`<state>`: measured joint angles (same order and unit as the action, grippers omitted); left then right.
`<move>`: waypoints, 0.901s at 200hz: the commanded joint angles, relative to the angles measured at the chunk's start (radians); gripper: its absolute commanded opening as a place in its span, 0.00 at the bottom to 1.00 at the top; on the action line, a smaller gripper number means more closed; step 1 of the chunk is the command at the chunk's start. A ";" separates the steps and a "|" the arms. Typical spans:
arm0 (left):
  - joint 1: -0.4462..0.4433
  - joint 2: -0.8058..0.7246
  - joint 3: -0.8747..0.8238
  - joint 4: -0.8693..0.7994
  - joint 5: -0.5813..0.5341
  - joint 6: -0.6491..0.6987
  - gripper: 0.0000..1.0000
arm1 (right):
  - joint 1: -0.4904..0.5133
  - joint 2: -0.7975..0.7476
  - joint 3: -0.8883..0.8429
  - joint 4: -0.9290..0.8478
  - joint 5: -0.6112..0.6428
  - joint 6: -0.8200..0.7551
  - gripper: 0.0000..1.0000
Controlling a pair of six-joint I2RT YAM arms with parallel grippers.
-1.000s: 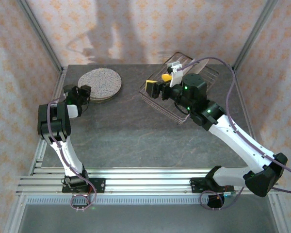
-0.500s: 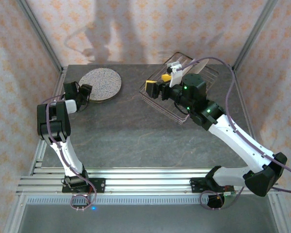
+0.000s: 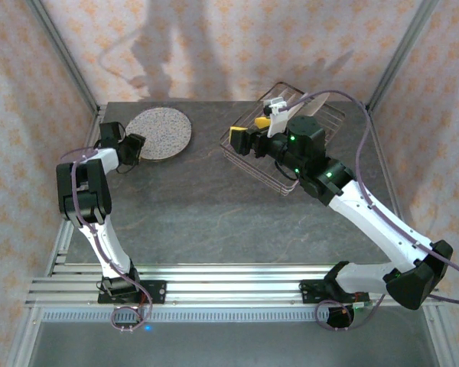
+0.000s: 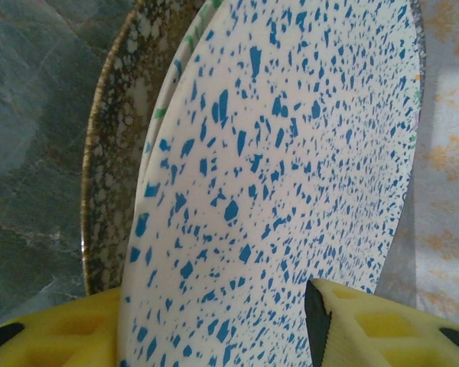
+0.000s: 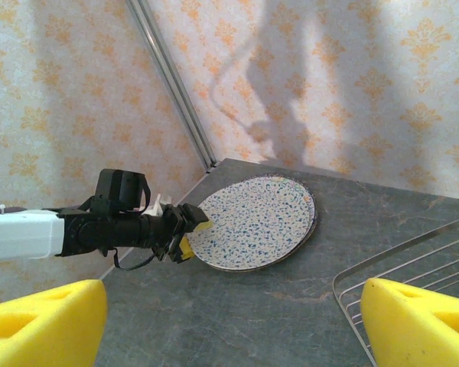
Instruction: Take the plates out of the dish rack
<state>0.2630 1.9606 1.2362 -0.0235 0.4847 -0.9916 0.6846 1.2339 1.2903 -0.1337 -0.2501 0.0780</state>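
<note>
1. Dark grey stone-look table (image 3: 214, 214) with orangey patterned wallpaper (image 3: 214, 46) going round it, that's what I'm looking at from the near edge
2. Some plates are sitting in a flat stack (image 3: 162, 131) at the far left of the table, well apart from the dish rack (image 3: 329, 118), which is sitting over at the far right
3. The top plate (image 4: 291, 153) is lying face up, white with blue speckles. A plate with green marks (image 4: 162, 122) is peeking out right under it, and a gold-brown speckled plate (image 4: 111, 176) is lying at the bottom, touching the table
4. The left gripper (image 3: 138, 145) is reaching in at the near-left edge of the stack. Its jaws are standing apart with the top plate's rim between them: one of the yellow fingers (image 4: 382, 329) is sitting over the plate's face, the other down on the table side. I honestly can't tell if either pad is touching the plate
5. The right gripper (image 3: 249, 128) is hovering above the near-left corner of the dish rack, jaws spread wide with nothing between them, pointing across the table toward the stack
6. From the right wrist, the rack's thin wire corner is showing low on the right, just beside that arm's right-hand finger
</note>
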 commanded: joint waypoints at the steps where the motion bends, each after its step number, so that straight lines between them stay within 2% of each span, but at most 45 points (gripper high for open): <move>1: 0.011 -0.001 0.044 -0.101 -0.046 0.034 0.55 | 0.006 0.005 0.033 0.011 0.020 0.011 0.86; 20: 0.011 0.001 0.068 -0.152 -0.067 0.038 0.59 | 0.006 0.008 0.035 0.010 0.018 0.011 0.86; 180: 0.012 0.060 0.189 -0.259 -0.065 0.040 0.62 | 0.006 0.013 0.051 -0.015 0.035 0.030 0.86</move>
<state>0.2630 2.0037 1.3869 -0.2440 0.4374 -0.9699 0.6849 1.2415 1.2999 -0.1436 -0.2382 0.0963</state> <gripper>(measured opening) 0.622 0.862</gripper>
